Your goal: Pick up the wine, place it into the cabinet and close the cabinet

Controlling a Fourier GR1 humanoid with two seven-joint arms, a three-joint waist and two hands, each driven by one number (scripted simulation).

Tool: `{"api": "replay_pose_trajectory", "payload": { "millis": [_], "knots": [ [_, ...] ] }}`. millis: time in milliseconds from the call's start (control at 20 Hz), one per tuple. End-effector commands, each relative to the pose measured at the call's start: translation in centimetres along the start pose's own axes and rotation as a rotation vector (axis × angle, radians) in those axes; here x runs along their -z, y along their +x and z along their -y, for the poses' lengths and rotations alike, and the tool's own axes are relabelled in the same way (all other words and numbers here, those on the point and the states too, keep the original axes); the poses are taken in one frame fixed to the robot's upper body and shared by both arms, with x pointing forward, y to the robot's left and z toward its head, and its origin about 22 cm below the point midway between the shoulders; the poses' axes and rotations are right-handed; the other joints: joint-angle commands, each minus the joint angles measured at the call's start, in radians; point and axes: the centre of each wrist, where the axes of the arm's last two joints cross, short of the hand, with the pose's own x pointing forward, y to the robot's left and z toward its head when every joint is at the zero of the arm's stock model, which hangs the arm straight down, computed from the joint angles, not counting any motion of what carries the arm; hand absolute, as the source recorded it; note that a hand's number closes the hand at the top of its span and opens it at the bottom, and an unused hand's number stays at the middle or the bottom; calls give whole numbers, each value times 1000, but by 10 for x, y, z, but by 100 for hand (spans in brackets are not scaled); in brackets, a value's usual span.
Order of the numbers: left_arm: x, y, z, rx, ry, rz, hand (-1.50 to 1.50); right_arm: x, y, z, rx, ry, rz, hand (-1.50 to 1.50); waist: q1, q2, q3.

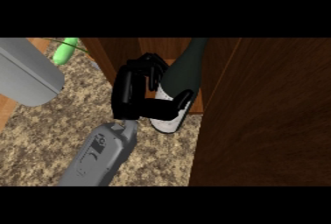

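The wine bottle is dark green with a white label near its base, and its neck points up into the cabinet opening. My left hand is shut on it from the left, fingers round the far side and thumb across the front over the label. The bottle's base hangs over the front edge of the cabinet's wooden floor. The cabinet door stands open as a wide dark brown panel filling the right of the view. My right hand does not show.
A big grey object fills the upper left corner. A light green object lies behind it on the speckled counter, which spreads across the lower left.
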Motion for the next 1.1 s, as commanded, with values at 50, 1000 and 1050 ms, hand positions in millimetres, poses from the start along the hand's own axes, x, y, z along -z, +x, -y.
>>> {"api": "replay_pose_trajectory", "payload": {
  "millis": [50, 1000, 1050],
  "knots": [
    [22, -2, -2, 30, 38, -9, 150, -30, 9, -2, 45, 47, 17, -150, -2, 0, 0],
    [20, -75, 0, 215, 48, 31, 150, -26, 11, 5, 28, 68, 21, -150, -19, 3, -1],
    [39, -67, 3, 208, 56, 22, 150, -21, 3, -3, 44, 71, 9, -150, -16, 5, -1]
  ]
}}
